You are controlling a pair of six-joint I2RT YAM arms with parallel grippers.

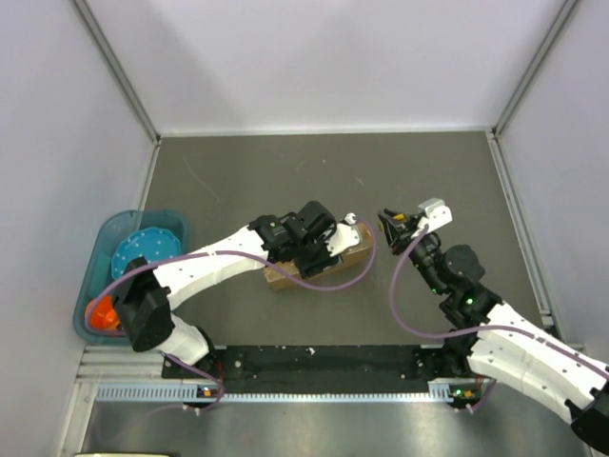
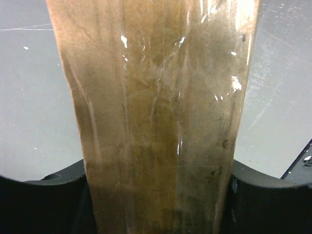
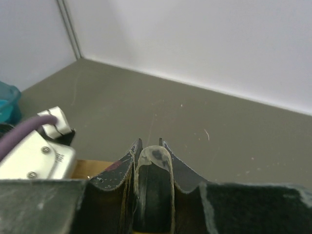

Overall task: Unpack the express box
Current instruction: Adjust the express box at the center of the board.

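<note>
The express box (image 1: 357, 246) is a brown cardboard box lying on the grey table at its middle, mostly covered by my left arm. My left gripper (image 1: 322, 244) straddles it from above. In the left wrist view the taped cardboard (image 2: 156, 112) fills the gap between both black fingers (image 2: 44, 204), touching each side. My right gripper (image 1: 388, 222) hovers just right of the box, apart from it. Its jaws (image 3: 150, 144) are shut on a dark, yellow-edged utility knife (image 3: 153, 185), of which only the rounded end shows.
A teal bin (image 1: 100, 252) at the left edge holds a blue plate (image 1: 143, 252) and an orange object (image 1: 103, 312). White walls enclose the table on three sides. A black rail (image 1: 314, 360) runs along the near edge between the arm bases.
</note>
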